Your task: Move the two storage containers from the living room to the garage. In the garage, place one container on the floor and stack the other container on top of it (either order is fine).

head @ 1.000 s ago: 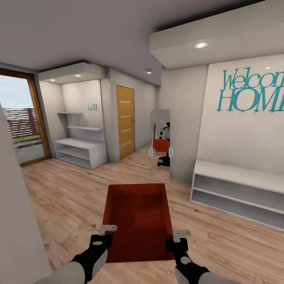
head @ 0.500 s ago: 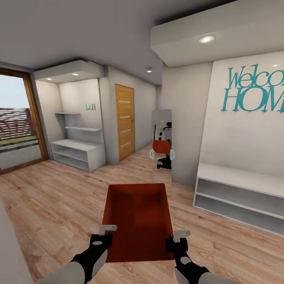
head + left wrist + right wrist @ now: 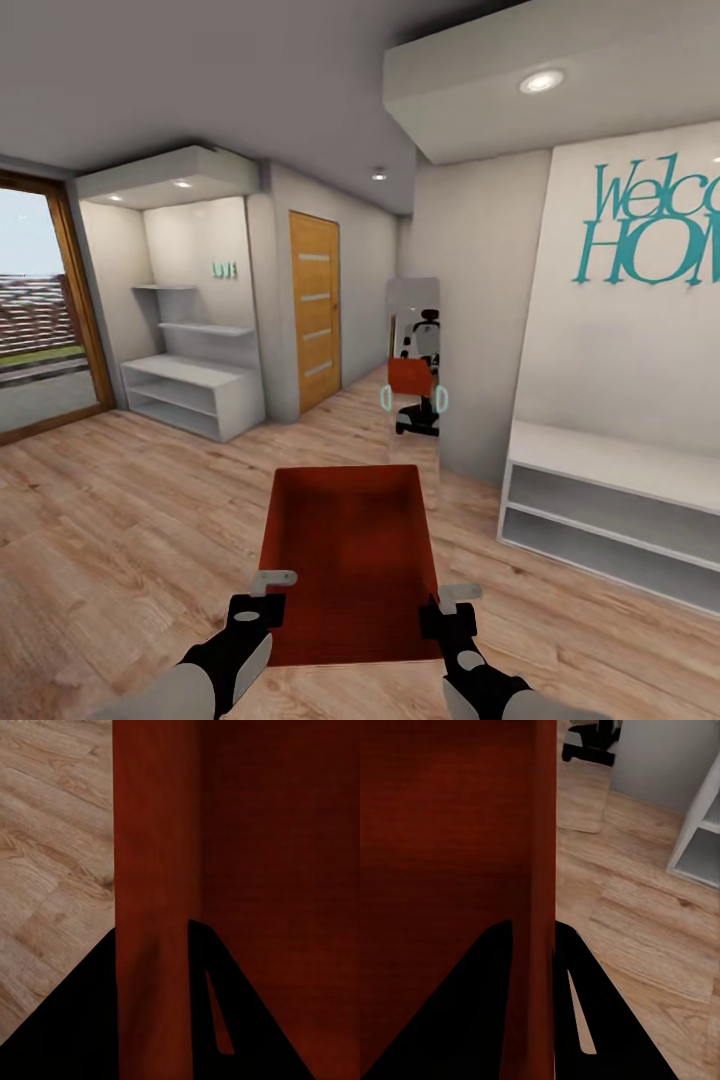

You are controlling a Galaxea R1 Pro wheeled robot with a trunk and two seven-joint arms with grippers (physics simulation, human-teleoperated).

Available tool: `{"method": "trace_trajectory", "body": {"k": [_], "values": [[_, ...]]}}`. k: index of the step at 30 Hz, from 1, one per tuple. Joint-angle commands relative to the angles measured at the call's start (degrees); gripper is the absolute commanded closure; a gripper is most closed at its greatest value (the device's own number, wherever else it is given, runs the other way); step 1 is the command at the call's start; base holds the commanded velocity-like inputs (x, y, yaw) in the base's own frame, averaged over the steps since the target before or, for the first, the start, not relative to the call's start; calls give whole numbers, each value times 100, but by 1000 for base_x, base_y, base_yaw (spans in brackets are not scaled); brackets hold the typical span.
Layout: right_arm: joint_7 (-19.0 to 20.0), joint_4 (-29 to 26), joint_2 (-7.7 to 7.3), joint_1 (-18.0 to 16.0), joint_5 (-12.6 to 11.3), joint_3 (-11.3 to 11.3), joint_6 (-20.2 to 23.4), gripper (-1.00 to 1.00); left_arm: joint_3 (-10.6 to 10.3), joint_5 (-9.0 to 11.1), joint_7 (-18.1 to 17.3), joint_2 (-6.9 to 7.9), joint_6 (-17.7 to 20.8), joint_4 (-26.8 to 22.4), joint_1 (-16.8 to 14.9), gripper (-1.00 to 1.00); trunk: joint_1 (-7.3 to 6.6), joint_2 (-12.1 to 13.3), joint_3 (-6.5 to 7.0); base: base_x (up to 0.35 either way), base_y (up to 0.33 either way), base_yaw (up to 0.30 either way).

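Observation:
I hold one orange-red open-top storage container (image 3: 350,560) level in front of me, above the pale wood-plank floor (image 3: 130,520). My left gripper (image 3: 262,600) is shut on its left wall near the near corner. My right gripper (image 3: 448,608) is shut on its right wall. In the left wrist view the black fingers (image 3: 75,1020) straddle the red wall (image 3: 154,870), one on each side of it. The right wrist view has the same clamp on the container's wall (image 3: 540,832), with fingers (image 3: 472,1020) on both faces.
A wood door with pale stripes (image 3: 315,305) stands ahead, slightly left. A tall mirror (image 3: 414,370) ahead reflects me and the container. A white bench shelf (image 3: 610,500) lines the right wall, white shelving (image 3: 190,390) the far left corner, beside a glazed door (image 3: 40,310).
The camera has moved forward; the near wall at the left edge has left the picture and the room has shifted. Both grippers keep their hold on the container.

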Motion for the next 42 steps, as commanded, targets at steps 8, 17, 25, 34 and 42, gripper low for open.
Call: {"method": "trace_trajectory", "body": {"k": [8,17,25,34,42], "values": [[32,3,3,-1,-5,76,5,100,159,298,-58,-12,9,-71,-9,100,4,-6,-9,321,0,48],[33,3,-4,-1,-5,76,5,100,162,297,-58,-17,9,-71,-9,100,4,-6,-9,321,0,221],[34,3,0,-1,-5,76,5,100,161,299,-58,-18,9,-75,-9,100,4,-6,-9,321,0,246],[37,3,-2,-1,-5,76,5,100,159,296,-58,-18,9,-75,-9,100,4,-6,-9,321,0,247],[33,3,2,-1,-5,76,5,100,158,299,-58,-18,9,-76,-9,100,4,-6,-9,321,0,247]]}}
